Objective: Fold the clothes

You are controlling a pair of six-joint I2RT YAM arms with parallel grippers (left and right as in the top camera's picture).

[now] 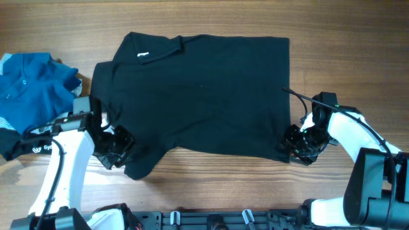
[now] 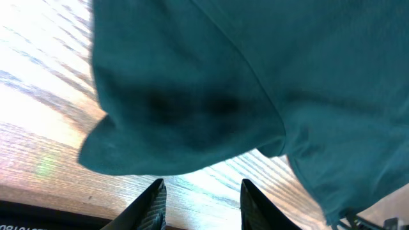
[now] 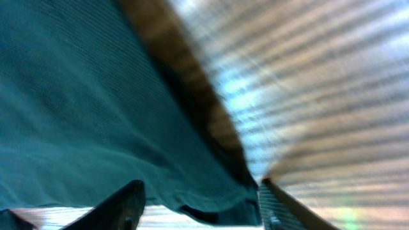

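You see the shirt (image 1: 198, 96) spread flat on the surface (image 1: 211, 185). At its lower-left hem the left tool (image 2: 201, 203) stands parted, and at the lower-right corner the right tool (image 3: 201, 207) stands wide. Free wood runs along the near edge.

The left tool (image 1: 116, 148) sits raised and the right tool (image 1: 298, 144) low, fingers parted, wrists turned inward.

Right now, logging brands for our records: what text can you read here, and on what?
White print on the black shirt, by the collar: too small to read.
White lettering on the dark cloth in the left pile: blurred, unreadable.
Wrist views: nothing legible.
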